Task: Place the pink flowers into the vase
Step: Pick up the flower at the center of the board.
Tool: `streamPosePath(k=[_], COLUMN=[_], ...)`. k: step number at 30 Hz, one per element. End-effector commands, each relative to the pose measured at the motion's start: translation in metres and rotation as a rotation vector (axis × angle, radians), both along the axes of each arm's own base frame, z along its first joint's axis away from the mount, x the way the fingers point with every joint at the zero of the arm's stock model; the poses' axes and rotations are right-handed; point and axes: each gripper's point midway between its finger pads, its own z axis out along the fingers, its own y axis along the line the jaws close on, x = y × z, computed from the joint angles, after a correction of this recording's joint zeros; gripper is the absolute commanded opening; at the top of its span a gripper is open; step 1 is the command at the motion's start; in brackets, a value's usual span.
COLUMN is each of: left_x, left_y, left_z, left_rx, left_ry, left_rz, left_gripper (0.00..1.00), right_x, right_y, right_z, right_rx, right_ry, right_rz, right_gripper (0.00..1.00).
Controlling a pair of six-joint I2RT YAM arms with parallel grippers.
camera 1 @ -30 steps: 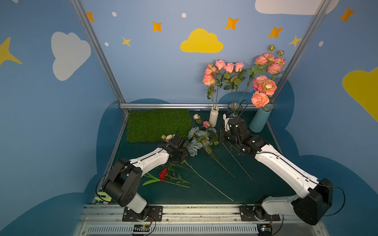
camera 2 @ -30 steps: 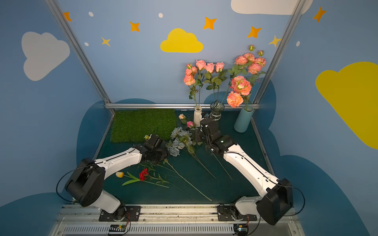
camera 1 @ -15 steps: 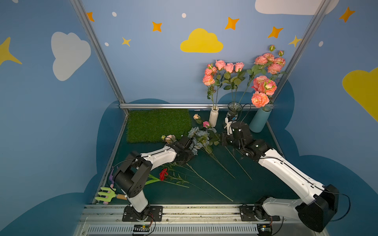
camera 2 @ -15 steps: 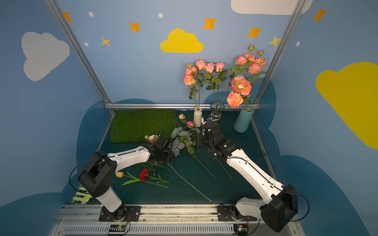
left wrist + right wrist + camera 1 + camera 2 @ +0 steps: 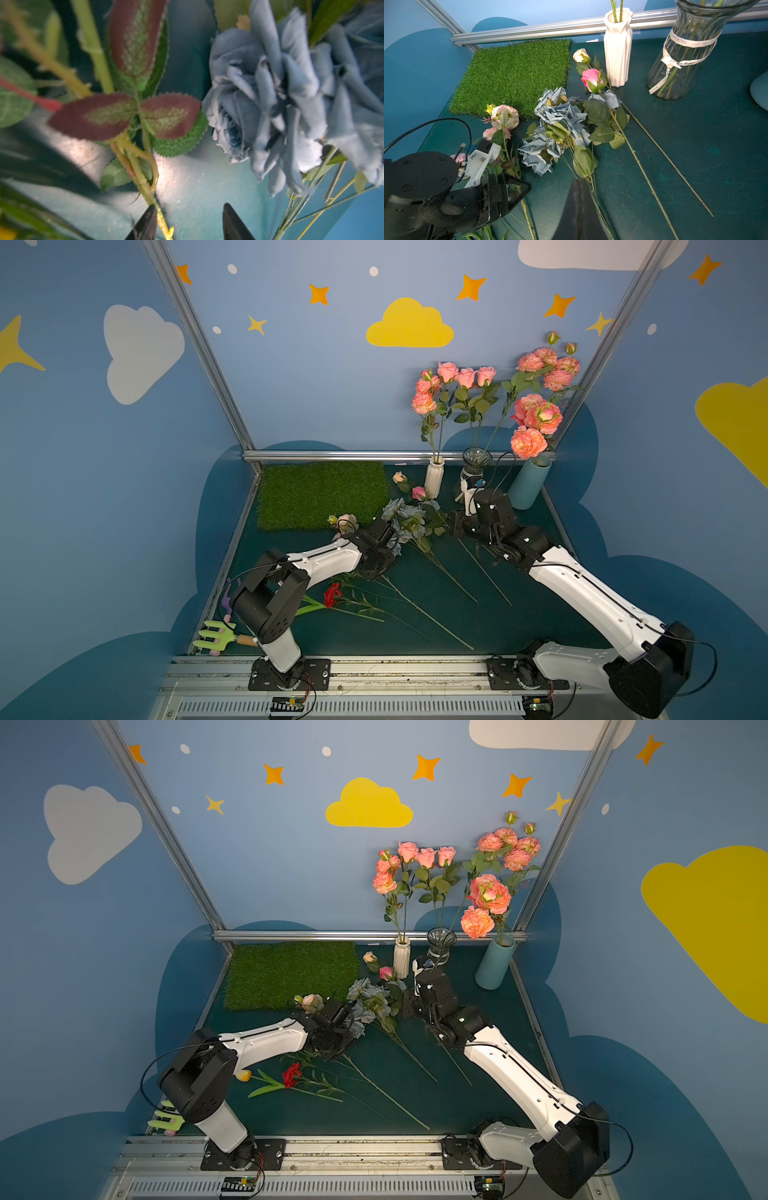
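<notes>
Pink flowers (image 5: pixel 465 377) stand in the white vase (image 5: pixel 434 479), the glass vase (image 5: pixel 476 462) and the teal vase (image 5: pixel 528 487) at the back. A pale pink sprig (image 5: pixel 347 522) (image 5: pixel 505 116) lies on the mat by the grass patch. My left gripper (image 5: pixel 188 222) is low over its thorny stem (image 5: pixel 145 182); the jaws stand apart with the stem against one fingertip (image 5: pixel 148 220). A pink rosebud (image 5: pixel 591 78) and a cream bud (image 5: pixel 581 55) lie near the white vase. My right gripper (image 5: pixel 579 187) is shut and empty beside the grey-blue bunch's stems.
A grey-blue rose bunch (image 5: pixel 405 516) lies between the two grippers. A red carnation (image 5: pixel 331 595), a yellow tulip (image 5: pixel 243 1074) and loose long stems (image 5: pixel 484 572) lie on the front half of the mat. A grass patch (image 5: pixel 320 493) sits back left, a toy fork (image 5: pixel 216 635) front left.
My left gripper slid right along the pale pink sprig toward the grey-blue bunch and its jaws narrowed. My right gripper stayed shut and shifted slightly toward the front.
</notes>
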Motion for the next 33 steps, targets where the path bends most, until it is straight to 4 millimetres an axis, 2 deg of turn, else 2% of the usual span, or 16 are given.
streamPosePath(k=[1,12,16,21,27,33], left_x=[-0.008,-0.016,-0.013,-0.008,-0.011,-0.018], left_y=[0.011,0.012,0.01,0.007,0.013,0.026], left_z=[0.002,-0.021,-0.026,-0.036,-0.045,-0.038], left_rx=[0.032,0.05,0.057,0.06,0.07,0.101], left_ry=[0.011,0.076,0.08,0.09,0.1,0.057], left_rz=[0.024,0.037,0.038,0.055,0.105,0.173], left_gripper=[0.52,0.52,0.48,0.35,0.22,0.06], right_x=[-0.003,-0.003,-0.004,-0.007,-0.008,-0.009], right_y=[-0.001,-0.007,-0.009,-0.013,-0.019,-0.021], right_z=[0.006,0.007,0.007,0.009,0.012,0.01], right_rx=[0.029,0.027,0.03,0.038,0.053,0.06], right_ry=[-0.009,-0.014,-0.013,-0.017,-0.025,-0.024], right_rz=[0.0,-0.018,-0.017,-0.023,-0.036,-0.037], right_gripper=[0.0,0.0,0.0,0.0,0.0,0.0])
